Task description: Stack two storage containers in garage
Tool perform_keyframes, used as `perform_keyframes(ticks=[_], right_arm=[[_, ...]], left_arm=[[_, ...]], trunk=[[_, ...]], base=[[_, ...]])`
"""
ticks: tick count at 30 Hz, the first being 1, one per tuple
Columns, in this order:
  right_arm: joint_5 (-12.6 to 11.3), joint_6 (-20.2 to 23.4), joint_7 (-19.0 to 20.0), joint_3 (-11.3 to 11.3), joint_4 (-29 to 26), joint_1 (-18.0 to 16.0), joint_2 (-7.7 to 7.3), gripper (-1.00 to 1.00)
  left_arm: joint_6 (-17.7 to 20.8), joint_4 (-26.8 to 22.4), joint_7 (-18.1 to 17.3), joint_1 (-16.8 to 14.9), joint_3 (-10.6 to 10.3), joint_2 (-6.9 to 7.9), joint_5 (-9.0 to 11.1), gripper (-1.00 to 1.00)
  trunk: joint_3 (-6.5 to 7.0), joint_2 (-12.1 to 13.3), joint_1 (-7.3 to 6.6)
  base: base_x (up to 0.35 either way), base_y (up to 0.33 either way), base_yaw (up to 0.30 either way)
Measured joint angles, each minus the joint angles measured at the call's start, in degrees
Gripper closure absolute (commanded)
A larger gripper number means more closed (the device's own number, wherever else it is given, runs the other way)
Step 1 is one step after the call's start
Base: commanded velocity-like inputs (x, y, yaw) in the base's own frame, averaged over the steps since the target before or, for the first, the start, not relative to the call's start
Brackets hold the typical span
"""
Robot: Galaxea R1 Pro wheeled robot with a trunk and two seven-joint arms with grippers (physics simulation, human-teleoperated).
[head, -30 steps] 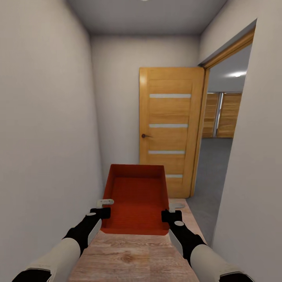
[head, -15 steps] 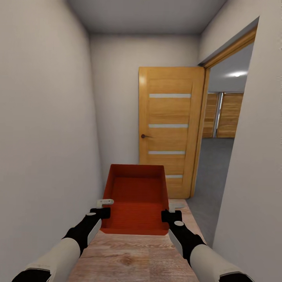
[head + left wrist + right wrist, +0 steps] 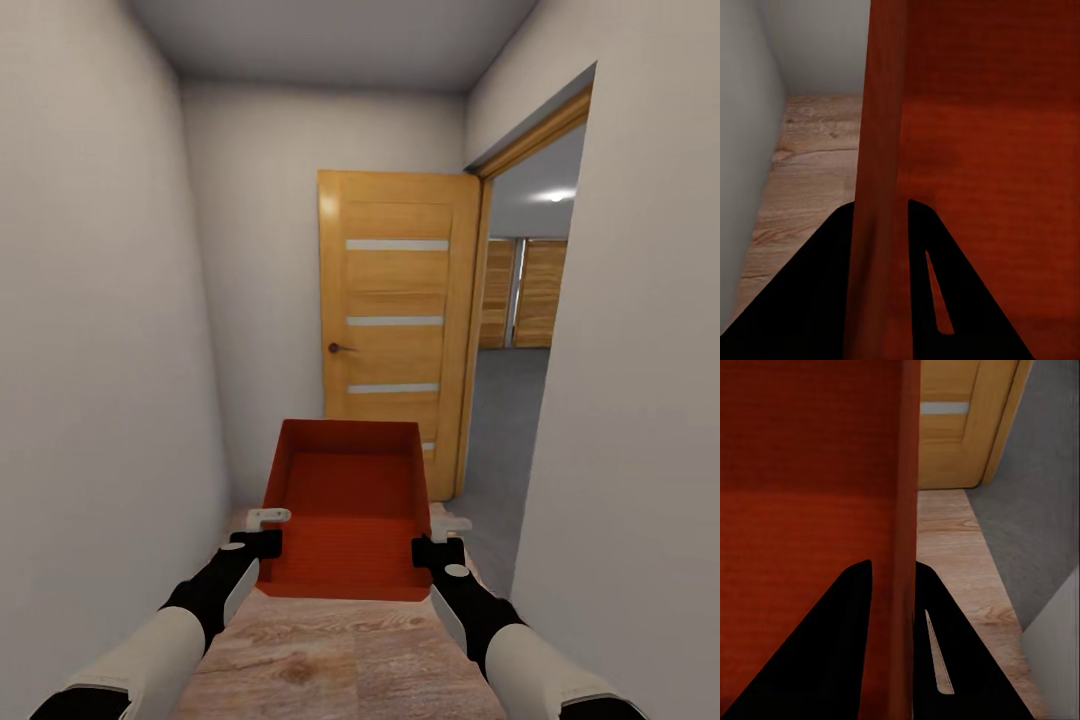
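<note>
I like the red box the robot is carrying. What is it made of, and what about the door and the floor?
The storage container looks like matte plastic: thin, plain orange-red walls with fine ribbing on its bottom, though a render leaves that open. The door looks like varnished wood, with visible grain and a slight sheen. The floor under the robot looks like light wood planks, with knots and seams.

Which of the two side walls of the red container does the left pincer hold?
The left pincer grips the storage container's wall nearest the grey corridor wall; the right pincer holds the doorway-side wall.

left: white wall point(image 3: 90, 350) stood close
ahead: end wall point(image 3: 250, 280) blocked
right: open wooden door point(image 3: 395, 320), doorway point(image 3: 510, 400) gave passage onto grey floor point(image 3: 500, 430)
</note>
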Motion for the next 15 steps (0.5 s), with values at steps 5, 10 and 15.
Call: perform_keyframes(ticks=[5,10,15], right_arm=[[-0.02,-0.01,0.03,0.08,0.00,0.01,-0.06,1.00],[-0.03,-0.01,0.02,0.12,0.00,0.01,-0.06,1.00],[-0.04,-0.03,0.01,0.15,0.00,-0.01,-0.06,1.00]], left_arm=[[-0.22,0.19,0.03,-0.01,0.09,-0.07,0.01,1.00],[-0.31,0.25,0.03,-0.01,0.08,-0.06,0.07,1.00],[-0.38,0.26,0.03,-0.01,0.10,-0.06,0.08,1.00]], trunk=[[0.00,0.00,-0.02],[0.00,0.00,-0.03],[0.00,0.00,-0.03]], base=[[0.139,0.132,-0.247],[0.219,0.229,-0.247],[0.227,0.238,-0.247]])
